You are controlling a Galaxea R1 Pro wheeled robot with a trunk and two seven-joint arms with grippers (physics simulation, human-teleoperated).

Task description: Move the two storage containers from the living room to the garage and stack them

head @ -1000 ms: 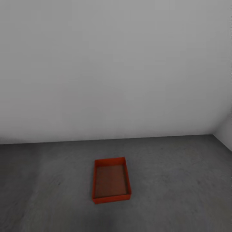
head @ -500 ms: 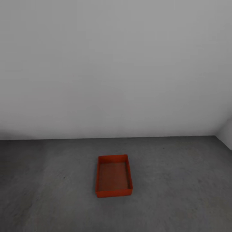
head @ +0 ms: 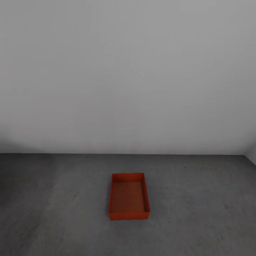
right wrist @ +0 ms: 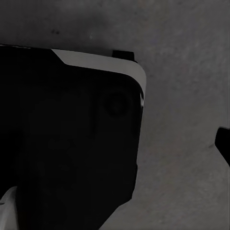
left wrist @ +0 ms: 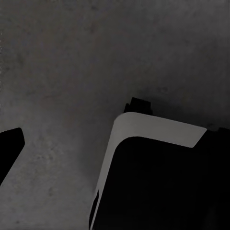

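Head view: unlabelled storage container point(head: 128, 196) on floor point(head: 199, 213)

- The dark grey speckled concrete floor point(right wrist: 182, 43) runs along one side of the right wrist view and down another, matte and mottled, with a few small dark specks.
- A large black body of the robot point(right wrist: 67, 143) covers much of the picture, its surface nearly featureless in shadow.
- A pale grey-white band point(right wrist: 103, 61) edges that body and curves round its rounded corner.
- A small black block point(right wrist: 123, 54) juts out just beyond the pale band, against the floor.
- A faint round recess point(right wrist: 116, 104) shows in the black surface near the rounded corner.
- A slim black tip point(right wrist: 224, 143) pokes in at the picture's edge, apart from the big body; what it belongs to cannot be told.
- A small whitish patch point(right wrist: 6, 208) sits at a corner beside the black body.
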